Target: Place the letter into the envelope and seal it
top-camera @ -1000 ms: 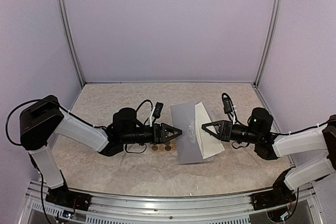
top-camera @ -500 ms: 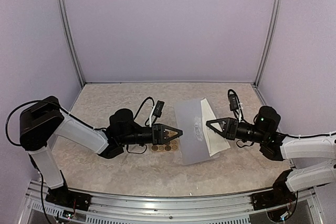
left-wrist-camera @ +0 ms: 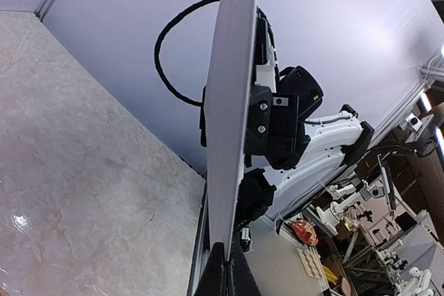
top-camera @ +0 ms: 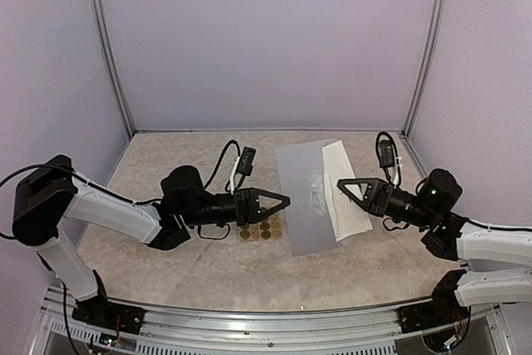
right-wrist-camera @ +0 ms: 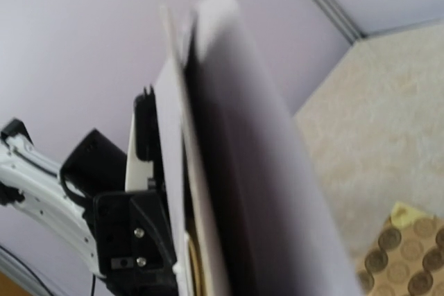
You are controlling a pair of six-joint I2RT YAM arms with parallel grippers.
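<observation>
The grey-lavender envelope [top-camera: 306,197] hangs above the table between my two grippers. My left gripper [top-camera: 287,200] is shut on its left edge; in the left wrist view the envelope [left-wrist-camera: 229,123] stands edge-on with my gripper [left-wrist-camera: 227,272] pinching its lower edge. The white letter [top-camera: 349,197] sticks out from the envelope's right side. My right gripper [top-camera: 339,184] is shut on the letter where it meets the envelope. In the right wrist view the blurred envelope [right-wrist-camera: 263,192] and the letter's cream edge [right-wrist-camera: 198,199] hide my fingers.
A tan sheet of round brown stickers [top-camera: 259,229] lies on the beige table [top-camera: 166,164] below the left gripper, and the sticker sheet [right-wrist-camera: 406,254] also shows in the right wrist view. Lavender walls with metal posts close in the back and sides.
My left gripper went from open to shut on the envelope's left edge. The right arm rose and moved a little to the right, and the envelope and letter rose with it.
</observation>
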